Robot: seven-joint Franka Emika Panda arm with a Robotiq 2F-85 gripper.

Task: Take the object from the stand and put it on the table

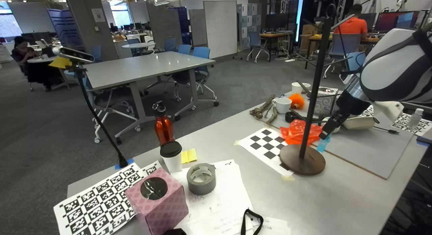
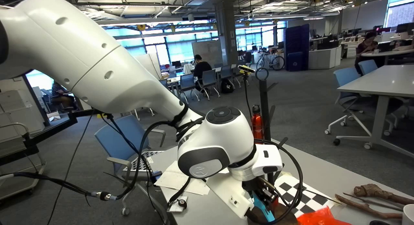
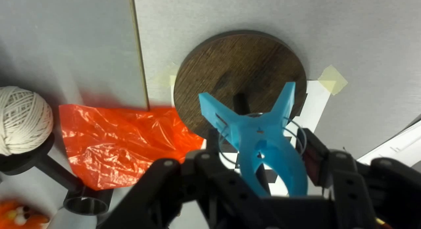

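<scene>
The object, a cyan plastic piece with two prongs and an oval loop [image 3: 261, 127], is between my fingers in the wrist view. It also shows below the fingertips in both exterior views [image 1: 323, 144] [image 2: 263, 207]. My gripper [image 3: 260, 138] is closed on it, one finger on each side. The stand is a black pole [image 1: 314, 93] on a round brown base [image 3: 240, 58]. A dark bar shows through the loop; I cannot tell whether the piece rests on a peg. The table [image 1: 216, 144] is below.
A red-orange plastic bag [image 3: 128, 143] and checkerboard sheet [image 1: 261, 144] lie beside the base. A grey board [image 1: 368, 157], white mug [image 1: 282, 106], orange fuzzy ball [image 1: 297, 101] and sticks [image 1: 261, 110] are nearby. A tissue box [image 1: 165, 204] and tape roll [image 1: 201, 186] stand farther along.
</scene>
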